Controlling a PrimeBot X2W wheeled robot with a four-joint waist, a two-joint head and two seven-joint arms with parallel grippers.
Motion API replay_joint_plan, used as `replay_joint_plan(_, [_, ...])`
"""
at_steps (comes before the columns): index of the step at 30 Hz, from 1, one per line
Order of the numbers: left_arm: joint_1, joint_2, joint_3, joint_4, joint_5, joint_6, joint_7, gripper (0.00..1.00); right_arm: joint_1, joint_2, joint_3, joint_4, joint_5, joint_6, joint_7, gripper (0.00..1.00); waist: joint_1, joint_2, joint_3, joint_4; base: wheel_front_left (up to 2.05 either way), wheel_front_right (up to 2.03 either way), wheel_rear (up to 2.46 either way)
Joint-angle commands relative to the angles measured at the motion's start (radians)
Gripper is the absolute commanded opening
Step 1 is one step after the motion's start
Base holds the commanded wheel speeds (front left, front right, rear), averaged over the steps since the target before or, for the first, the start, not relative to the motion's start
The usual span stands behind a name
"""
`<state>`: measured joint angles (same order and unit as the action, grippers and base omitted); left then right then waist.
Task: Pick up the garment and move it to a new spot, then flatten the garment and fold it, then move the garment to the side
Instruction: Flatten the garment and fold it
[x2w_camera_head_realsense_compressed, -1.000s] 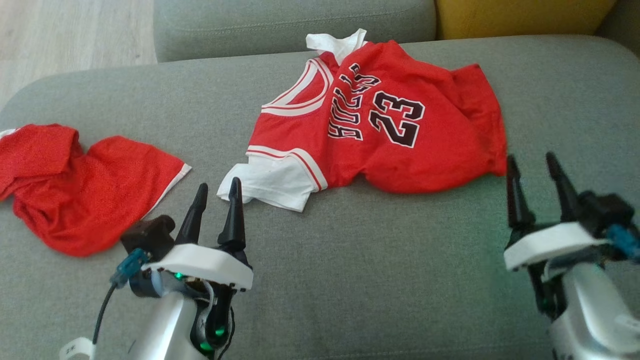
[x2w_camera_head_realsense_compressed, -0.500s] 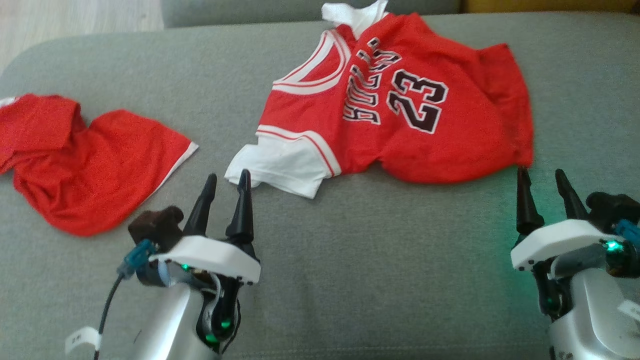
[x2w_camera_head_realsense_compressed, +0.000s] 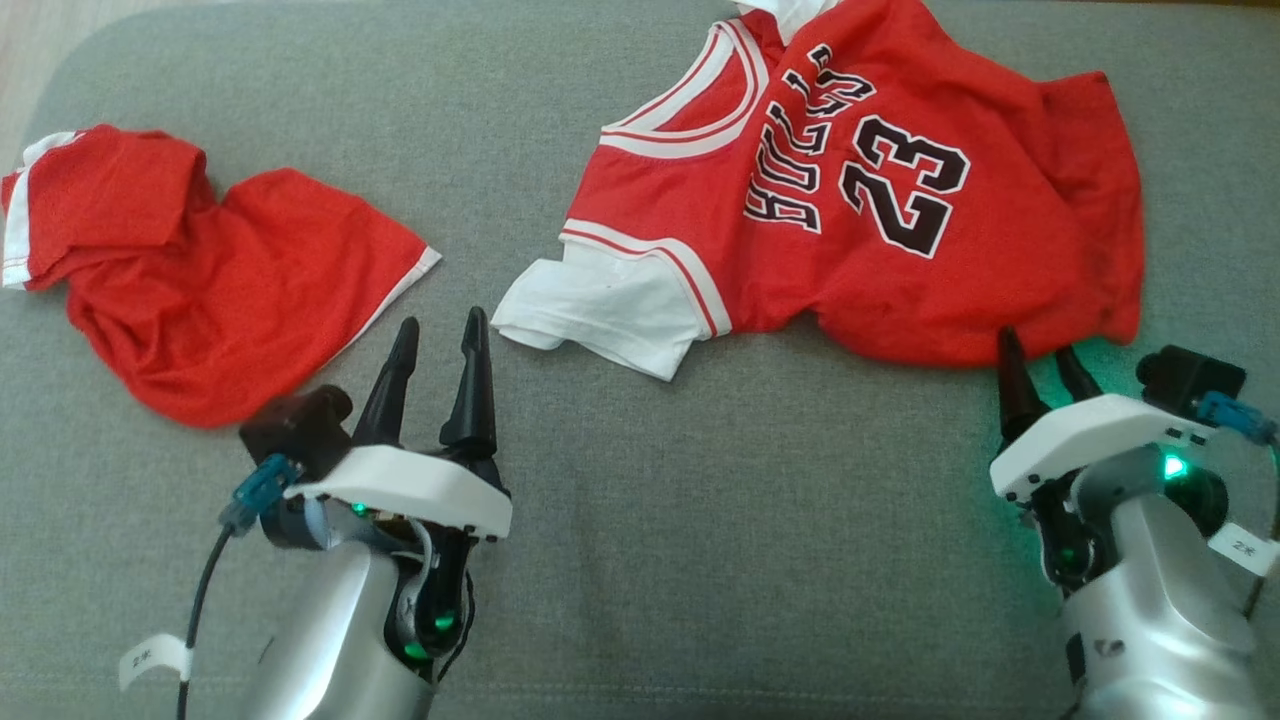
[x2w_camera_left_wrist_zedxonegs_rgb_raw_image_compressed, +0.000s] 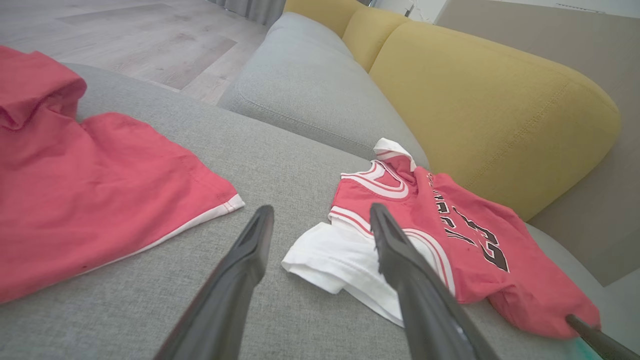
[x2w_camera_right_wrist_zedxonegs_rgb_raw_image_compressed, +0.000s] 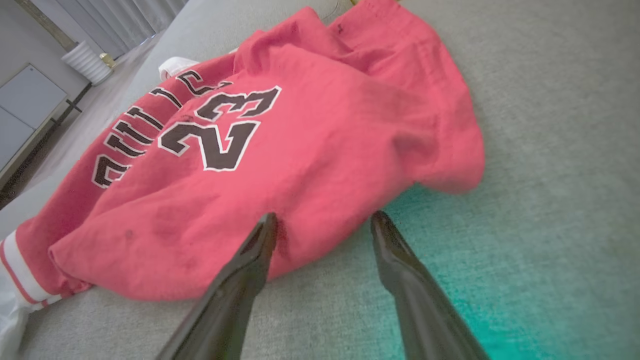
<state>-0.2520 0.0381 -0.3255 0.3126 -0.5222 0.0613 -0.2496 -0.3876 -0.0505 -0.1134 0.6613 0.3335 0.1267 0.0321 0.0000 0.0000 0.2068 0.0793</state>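
The two long dark fingers of our left gripper (x2w_camera_head_realsense_compressed: 442, 318) stand apart and hold nothing. Their tips point over bare cushion, just beside the white sleeve (x2w_camera_head_realsense_compressed: 610, 310) of the red mesh basketball jersey with white trim and a black number 23 (x2w_camera_head_realsense_compressed: 860, 290). The fingers of our right gripper (x2w_camera_head_realsense_compressed: 1033, 342) are spread as well, with nothing between them. In the right wrist view one tip lies right at the near side edge of the jersey and the other over bare cushion. Whether the first one touches the cloth, we cannot tell. A green glow (x2w_camera_right_wrist_zedxonegs_rgb_raw_image_compressed: 450, 240) falls on the cushion near this gripper.

The jersey lies wrinkled, number side up, on the far right part of the grey fabric sofa cushion (x2w_camera_head_realsense_compressed: 700, 560). Well apart to its left lies a crumpled red cloth piece with a white stripe (x2w_camera_head_realsense_compressed: 230, 290). Behind the seat, in the left wrist view, we see a yellow back cushion (x2w_camera_left_wrist_zedxonegs_rgb_raw_image_compressed: 490, 100) and a pale wooden floor (x2w_camera_left_wrist_zedxonegs_rgb_raw_image_compressed: 125, 50).
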Motion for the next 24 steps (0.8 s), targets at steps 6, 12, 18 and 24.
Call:
replay_joint_plan(6, [-0.04, 0.012, 0.032, -0.028, 0.001, 0.0, -0.012, 1.0, -0.084, -0.009, -0.044, 0.009, -0.1, 0.004, -0.07, 0.0, 0.0, 0.0, -0.013, -0.013, 0.0, 0.0, 0.0])
replay_joint_plan(12, [-0.029, 0.012, 0.034, -0.025, -0.006, 0.0, -0.012, 1.0, -0.069, -0.054, -0.091, -0.064, -0.213, 0.004, -0.05, 0.0, 0.0, 0.0, -0.044, -0.035, 0.0, 0.0, 0.0])
replay_joint_plan(18, [-0.013, 0.012, 0.033, -0.024, -0.012, 0.001, -0.012, 1.0, 0.018, -0.093, -0.112, -0.226, -0.315, 0.004, 0.077, 0.0, 0.0, 0.0, -0.074, -0.055, 0.0, 0.0, 0.0])
replay_joint_plan(24, [-0.006, 0.012, 0.028, -0.026, -0.022, 0.001, -0.012, 1.0, 0.104, -0.099, -0.185, -0.411, -0.414, 0.004, 0.22, 0.0, 0.0, 0.0, -0.092, -0.053, 0.0, 0.0, 0.0])
